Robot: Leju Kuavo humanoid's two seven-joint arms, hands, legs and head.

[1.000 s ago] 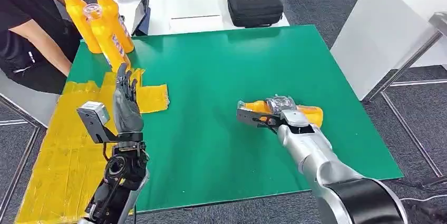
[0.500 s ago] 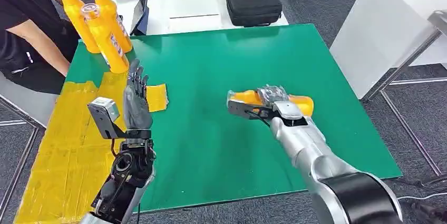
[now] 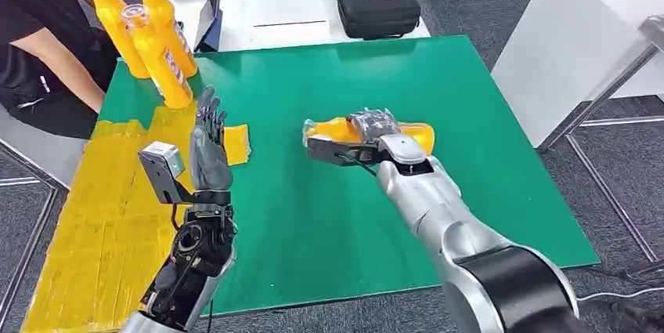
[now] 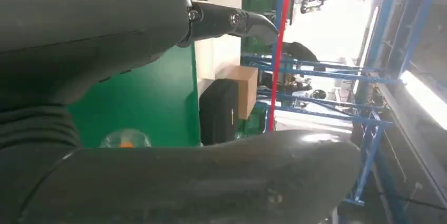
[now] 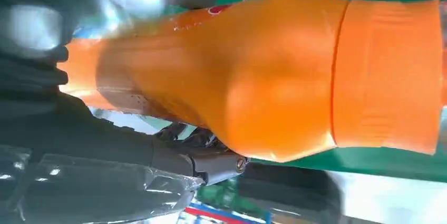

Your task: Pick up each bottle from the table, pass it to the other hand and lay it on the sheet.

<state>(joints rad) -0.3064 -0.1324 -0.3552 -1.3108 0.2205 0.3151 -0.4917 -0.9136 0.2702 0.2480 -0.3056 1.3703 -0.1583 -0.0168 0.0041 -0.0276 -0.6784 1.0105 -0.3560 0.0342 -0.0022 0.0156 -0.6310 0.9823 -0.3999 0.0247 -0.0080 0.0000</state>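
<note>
Fingers (image 3: 374,123) of right hand (image 3: 368,141) around sideways orange bottle (image 3: 338,128).

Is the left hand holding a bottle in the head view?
No: the left hand is raised with nothing in it, while the right hand grips the orange bottle.

orange bottle (image 3: 344,130), green table (image 3: 329,192), yellow sheet (image 3: 102,215), black case (image 3: 378,9)

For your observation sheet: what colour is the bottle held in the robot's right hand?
Orange; the bottle in the right hand shows best in the right wrist view.
</note>
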